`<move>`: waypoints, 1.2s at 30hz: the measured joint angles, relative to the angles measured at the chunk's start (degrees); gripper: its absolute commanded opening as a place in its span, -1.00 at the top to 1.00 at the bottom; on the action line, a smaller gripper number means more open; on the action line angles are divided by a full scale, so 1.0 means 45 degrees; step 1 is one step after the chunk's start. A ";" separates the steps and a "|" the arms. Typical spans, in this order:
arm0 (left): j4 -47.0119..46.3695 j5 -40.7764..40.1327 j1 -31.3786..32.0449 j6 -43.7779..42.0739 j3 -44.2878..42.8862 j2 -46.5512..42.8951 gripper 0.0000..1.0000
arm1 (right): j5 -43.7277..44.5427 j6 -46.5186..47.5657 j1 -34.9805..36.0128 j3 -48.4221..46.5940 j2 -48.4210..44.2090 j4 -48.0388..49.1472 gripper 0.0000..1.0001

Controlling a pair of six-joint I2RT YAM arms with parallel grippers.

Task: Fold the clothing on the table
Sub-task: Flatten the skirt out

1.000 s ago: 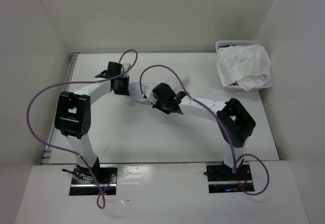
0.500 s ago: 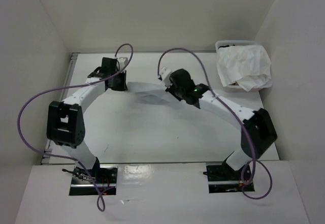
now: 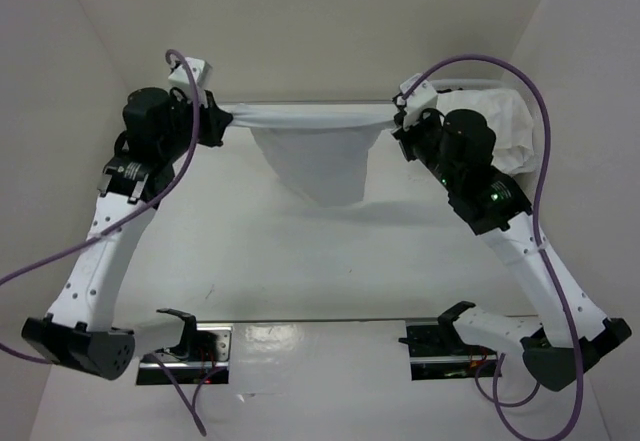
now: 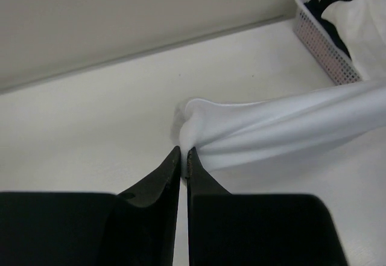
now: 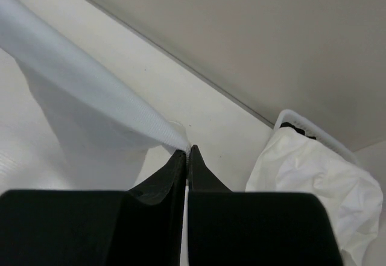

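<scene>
Tabletop first: the matte white table (image 3: 300, 261) fills the floor of the white-walled enclosure, with both arm bases bolted at its near edge. Above its far half hangs the white garment (image 3: 318, 156), stretched between the two arms. Its upper edge is pulled into a taut, nearly level band, and the body sags below in a rounded pouch that casts a soft shadow on the surface. Whether the lowest fold touches the table cannot be told.

At the far right corner stands a pale perforated laundry basket (image 4: 325, 49), holding a crumpled white cloth (image 5: 313, 181) with something dark beneath it.

The left gripper (image 4: 185, 151) is raised at the far left, its jaws pressed together on a bunched corner of the garment. The right gripper (image 5: 187, 150) mirrors it at the far right, just beside the basket, jaws pinched tight on the opposite end of the band. Purple cables (image 3: 120, 231) loop from each arm.
</scene>
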State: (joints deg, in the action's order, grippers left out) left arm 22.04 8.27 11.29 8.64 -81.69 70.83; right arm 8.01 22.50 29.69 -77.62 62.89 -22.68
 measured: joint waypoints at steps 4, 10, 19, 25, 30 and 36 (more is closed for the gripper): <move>0.0092 -0.0010 0.0019 -0.0287 -0.0126 -0.1457 0.76 | -0.0923 -0.0393 -0.0695 -0.0199 -0.0573 -0.0311 1.00; 0.0515 -0.1078 -0.0282 -0.0981 -0.0423 -0.3517 0.76 | -0.1496 -0.0695 -0.1656 -0.0588 -0.1744 -0.0957 1.00; 0.0549 -0.2341 -0.0549 -0.1724 -0.0121 -0.5187 0.76 | -0.1525 -0.0869 -0.2832 -0.1515 -0.2837 -0.1477 1.00; 0.0704 -0.2307 -0.0534 -0.1860 0.1088 -0.5095 0.68 | -0.2084 -0.0952 -0.2856 -0.1491 -0.2623 -0.1656 1.00; 0.0748 -0.1710 -0.0529 -0.1802 0.2186 -0.4852 0.51 | -0.2662 -0.1049 -0.2856 -0.1486 -0.1972 -0.1724 1.00; 0.0772 -0.0495 -0.0525 -0.1530 0.3118 -0.3813 0.09 | -0.3186 -0.1239 -0.2560 -0.1486 -0.0223 -0.1923 1.00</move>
State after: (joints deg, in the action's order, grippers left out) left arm 25.52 6.04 8.93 1.76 -67.66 53.67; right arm -6.33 16.93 18.17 -84.31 61.89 -31.33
